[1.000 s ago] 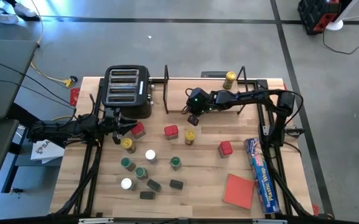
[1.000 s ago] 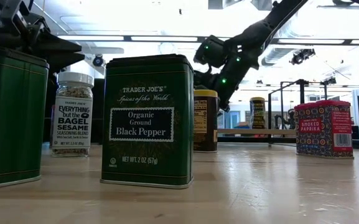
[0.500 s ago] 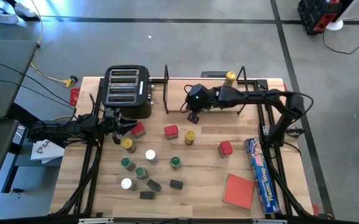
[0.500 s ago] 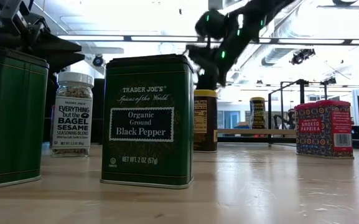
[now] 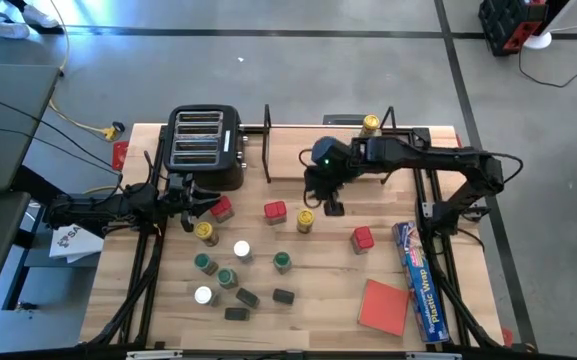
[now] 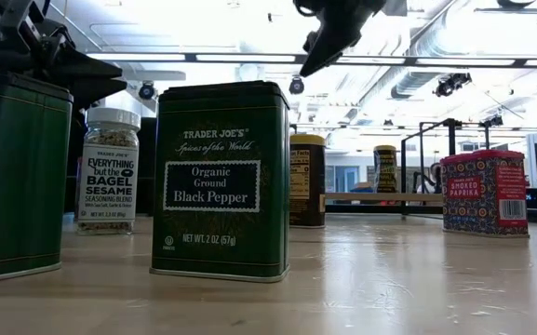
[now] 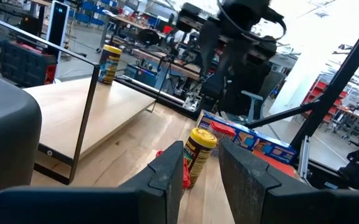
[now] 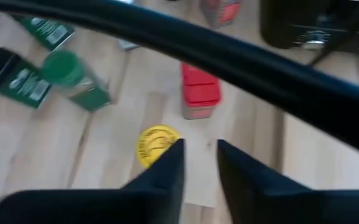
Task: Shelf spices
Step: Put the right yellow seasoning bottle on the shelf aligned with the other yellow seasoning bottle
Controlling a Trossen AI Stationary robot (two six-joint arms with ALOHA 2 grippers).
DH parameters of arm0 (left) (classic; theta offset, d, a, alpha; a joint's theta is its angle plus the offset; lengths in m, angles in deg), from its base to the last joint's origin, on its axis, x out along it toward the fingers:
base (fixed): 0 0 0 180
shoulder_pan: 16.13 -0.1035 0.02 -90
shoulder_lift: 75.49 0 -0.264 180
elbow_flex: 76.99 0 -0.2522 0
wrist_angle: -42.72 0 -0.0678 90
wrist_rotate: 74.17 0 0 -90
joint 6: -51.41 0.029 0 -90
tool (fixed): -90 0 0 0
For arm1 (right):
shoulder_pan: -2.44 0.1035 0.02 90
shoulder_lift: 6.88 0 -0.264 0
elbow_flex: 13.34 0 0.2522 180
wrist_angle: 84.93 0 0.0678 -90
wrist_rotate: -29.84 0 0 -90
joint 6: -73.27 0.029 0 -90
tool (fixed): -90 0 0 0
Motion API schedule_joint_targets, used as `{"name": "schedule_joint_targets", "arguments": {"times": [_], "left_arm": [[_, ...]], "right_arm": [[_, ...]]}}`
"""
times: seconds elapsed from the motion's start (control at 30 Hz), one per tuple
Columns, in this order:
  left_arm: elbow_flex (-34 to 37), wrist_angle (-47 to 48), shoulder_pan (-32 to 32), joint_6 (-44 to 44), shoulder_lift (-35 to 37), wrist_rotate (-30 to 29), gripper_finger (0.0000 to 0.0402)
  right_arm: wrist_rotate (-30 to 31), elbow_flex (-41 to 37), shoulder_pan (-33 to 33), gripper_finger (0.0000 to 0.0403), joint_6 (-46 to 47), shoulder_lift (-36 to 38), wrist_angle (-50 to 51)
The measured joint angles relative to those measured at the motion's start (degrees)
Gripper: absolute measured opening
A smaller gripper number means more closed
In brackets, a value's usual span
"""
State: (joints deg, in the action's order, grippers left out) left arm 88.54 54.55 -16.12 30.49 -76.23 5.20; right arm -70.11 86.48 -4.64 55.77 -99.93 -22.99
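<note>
Shelf board free (one jar)

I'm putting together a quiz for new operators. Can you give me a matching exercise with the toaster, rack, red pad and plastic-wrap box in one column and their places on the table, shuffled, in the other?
Things:
1. toaster
2. rack
3. red pad
4. plastic-wrap box

Places on the table, as seen from overhead:
A. along the right edge
B. top left corner
C. top edge, right of the toaster, holding one yellow-topped jar
D. just left of the blue box, near the bottom right corner

Pairs: 1-B, 2-C, 3-D, 4-A
</note>
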Motion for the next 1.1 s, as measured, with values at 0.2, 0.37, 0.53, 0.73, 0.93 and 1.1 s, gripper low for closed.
{"name": "schedule_joint_targets", "arguments": {"times": [0.2,0.37,0.53,0.73,0.93,1.1], "left_arm": [[0.0,-0.02,0.0,0.0,0.0,-0.19,0.0097],[0.02,-0.06,0.0,-0.02,0.0,-0.42,0.0097],[0.02,-0.07,0.0,-0.04,0.0,-0.42,0.0097],[0.02,-0.07,0.0,-0.02,0.0,-0.48,0.0097],[0.02,-0.06,0.0,-0.03,0.0,-0.46,0.0097],[0.02,-0.07,0.0,-0.01,0.0,-0.45,0.0097]], "right_arm": [[0.72,0.02,3.75,0.0252,-1.05,-3.43,-0.93],[3.27,0.02,5.38,0.0334,-4.81,-8.13,-1.09],[7.04,0.13,5.6,0.0354,-5.51,-11.11,-0.51],[5.28,0.22,5.65,0.0355,-6.0,-13.86,0.29],[5.29,0.22,5.71,0.034,-3.96,-16.41,0.18],[5.31,0.22,5.71,0.0279,-0.78,-16.5,-0.19]]}}
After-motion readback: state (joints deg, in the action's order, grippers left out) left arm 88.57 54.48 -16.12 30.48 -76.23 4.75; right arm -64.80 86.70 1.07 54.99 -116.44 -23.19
